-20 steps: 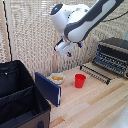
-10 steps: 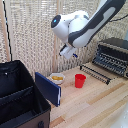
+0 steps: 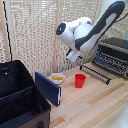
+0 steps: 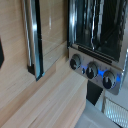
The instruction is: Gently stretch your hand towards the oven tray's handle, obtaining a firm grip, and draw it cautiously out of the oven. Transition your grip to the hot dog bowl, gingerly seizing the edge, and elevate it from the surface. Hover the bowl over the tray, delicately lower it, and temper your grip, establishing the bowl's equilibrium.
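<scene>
The oven [image 3: 114,56] sits at the exterior view's right on the wooden table [image 3: 95,105], with its glass door folded down in front of it and its handle [image 3: 93,76] along the near edge. The hot dog bowl [image 3: 57,78] rests on the table left of the red cup [image 3: 80,80], beside a blue panel [image 3: 48,88] and a black case [image 3: 20,100]. The gripper [image 3: 74,55] hangs above the cup; I cannot tell whether its jaws are apart. The wrist view shows 3 knobs [image 4: 91,70] on the oven front.

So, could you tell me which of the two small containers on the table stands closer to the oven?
The red cup: it stands on the oven side of the white hot dog bowl, which sits beside the black case.
</scene>
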Motion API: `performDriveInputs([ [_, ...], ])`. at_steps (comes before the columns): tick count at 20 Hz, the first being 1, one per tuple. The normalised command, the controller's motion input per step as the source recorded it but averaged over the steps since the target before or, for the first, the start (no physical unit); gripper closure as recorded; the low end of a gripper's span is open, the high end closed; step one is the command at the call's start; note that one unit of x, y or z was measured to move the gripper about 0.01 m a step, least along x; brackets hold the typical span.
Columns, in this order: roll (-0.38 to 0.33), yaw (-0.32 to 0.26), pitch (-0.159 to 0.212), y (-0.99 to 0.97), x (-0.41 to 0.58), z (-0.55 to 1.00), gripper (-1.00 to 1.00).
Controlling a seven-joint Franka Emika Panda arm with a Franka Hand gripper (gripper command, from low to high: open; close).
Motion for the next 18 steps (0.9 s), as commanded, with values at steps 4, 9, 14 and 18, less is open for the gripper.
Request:
performDriveInputs([
  [4,-0.19,0.181,0.001,-0.43,0.044,-0.1,-1.0],
  [9,-0.209,0.177,0.0,-0.43,0.061,-0.14,-1.0],
  [14,-0.208,0.138,0.0,-0.53,0.015,-0.13,-1.0],
  [18,-0.211,0.035,-0.023,-0.64,0.056,-0.11,-1.0],
])
